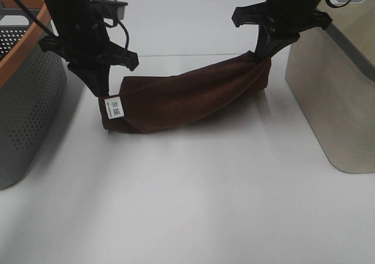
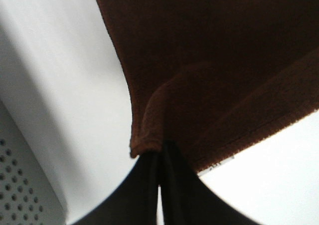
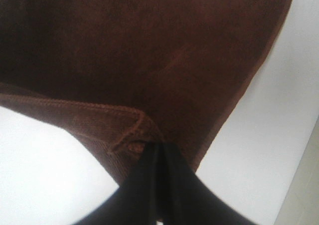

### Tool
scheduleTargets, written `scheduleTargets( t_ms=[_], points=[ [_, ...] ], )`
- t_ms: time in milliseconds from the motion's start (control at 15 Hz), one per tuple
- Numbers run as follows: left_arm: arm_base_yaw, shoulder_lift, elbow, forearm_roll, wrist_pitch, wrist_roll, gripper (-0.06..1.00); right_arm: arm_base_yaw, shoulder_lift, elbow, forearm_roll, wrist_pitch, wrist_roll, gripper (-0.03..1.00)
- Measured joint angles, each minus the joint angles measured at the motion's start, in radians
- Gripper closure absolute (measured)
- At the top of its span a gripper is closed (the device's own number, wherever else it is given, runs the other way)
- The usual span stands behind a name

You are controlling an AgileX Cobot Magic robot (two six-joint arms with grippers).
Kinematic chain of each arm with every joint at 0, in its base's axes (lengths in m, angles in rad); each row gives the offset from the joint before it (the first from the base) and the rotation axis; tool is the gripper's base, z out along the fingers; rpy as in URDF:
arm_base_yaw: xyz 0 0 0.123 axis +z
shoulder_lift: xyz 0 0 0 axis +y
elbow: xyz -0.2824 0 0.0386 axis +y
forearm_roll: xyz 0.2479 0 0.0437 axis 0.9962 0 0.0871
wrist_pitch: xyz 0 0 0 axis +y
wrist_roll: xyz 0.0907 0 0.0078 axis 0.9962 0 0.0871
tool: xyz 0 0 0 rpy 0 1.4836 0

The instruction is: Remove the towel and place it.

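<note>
We see the towel (image 1: 187,97) stretched between our 2 claws above the white desk (image 1: 193,199), sagging in the middle. Our left claw (image 1: 103,93) is clamped shut on the corner beside the small white label (image 1: 115,108); our right claw (image 1: 258,54) is pinched shut on the opposite, higher corner. A grey basket (image 1: 26,100) stands at the left, a beige bin (image 1: 334,94) at the right.
</note>
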Motion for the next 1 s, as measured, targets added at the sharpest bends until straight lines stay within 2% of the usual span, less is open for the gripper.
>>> scheduleTargets(
  t_ms=[133, 400, 600, 800, 867, 933, 1000],
  points=[
    [-0.035, 0.000, 0.033, 0.006, 0.003, -0.005, 0.94, 0.000, 0.000, 0.000, 0.000, 0.072, 0.018, 0.97],
    [-0.047, -0.001, 0.122, 0.010, 0.004, -0.021, 0.94, 0.000, 0.000, 0.085, 0.012, 0.096, 0.027, 0.97],
    [-0.047, -0.008, 0.164, -0.004, 0.004, -0.021, 0.94, 0.000, 0.000, 0.150, 0.044, 0.089, 0.020, 0.91],
    [-0.047, -0.010, 0.164, -0.061, 0.004, -0.021, 0.93, 0.000, 0.000, 0.178, 0.079, 0.094, 0.017, 0.81],
    [-0.047, -0.010, 0.164, -0.075, 0.004, -0.021, 0.91, 0.000, 0.000, 0.178, 0.085, 0.101, 0.016, 0.77],
    [-0.047, -0.010, 0.164, -0.089, 0.004, -0.021, 0.78, 0.000, 0.000, 0.178, 0.087, 0.115, 0.016, 0.63],
    [-0.047, -0.010, 0.164, -0.099, 0.004, -0.021, 0.66, 0.000, 0.000, 0.178, 0.088, 0.131, 0.016, 0.54]
  ],
)
